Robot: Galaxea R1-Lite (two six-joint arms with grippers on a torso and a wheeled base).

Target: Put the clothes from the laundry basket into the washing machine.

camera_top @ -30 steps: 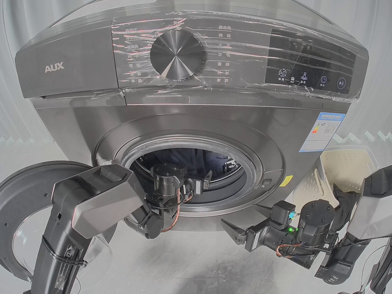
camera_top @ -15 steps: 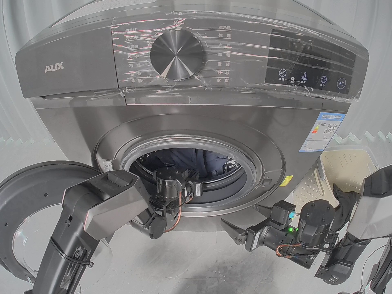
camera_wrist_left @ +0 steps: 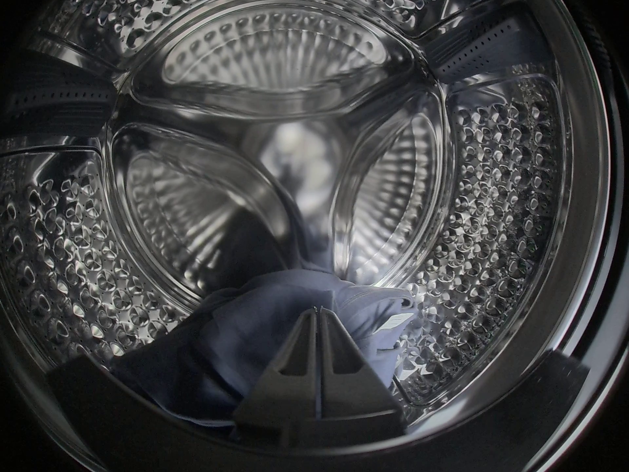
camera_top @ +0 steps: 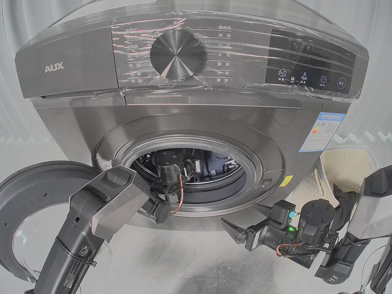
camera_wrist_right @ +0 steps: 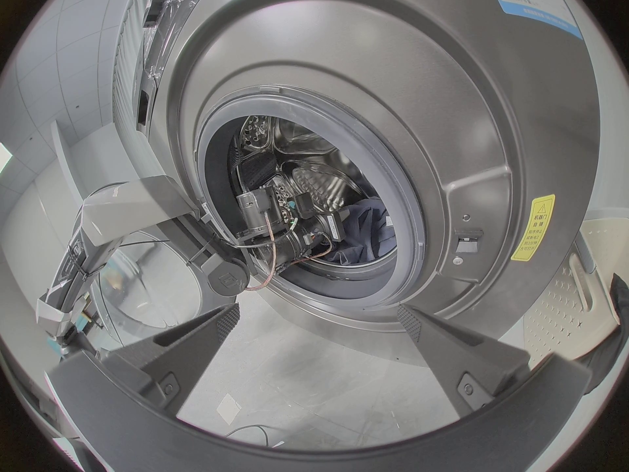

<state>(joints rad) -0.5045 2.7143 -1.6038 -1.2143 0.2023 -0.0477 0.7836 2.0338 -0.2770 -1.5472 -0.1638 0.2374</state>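
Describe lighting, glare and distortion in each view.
Head view: even light, washer bowed by the lens, glare on its film-wrapped panel. Left wrist view: dim drum, glints on its dimples. Right wrist view: bright, black corners, washer warped.

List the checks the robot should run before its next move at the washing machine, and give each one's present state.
1. Washing machine door swung wide open: ok.
2. Blue garment lying inside the drum: ok.
3. Left hand free of that garment: cannot tell. Its fingers are shut, with cloth right behind them.
4. Left arm clear of the door opening: not ok. It reaches in through it.
5. Right hand open and empty, outside the machine: ok.
6. Laundry basket emptied: not ok. A dark garment hangs at its edge.
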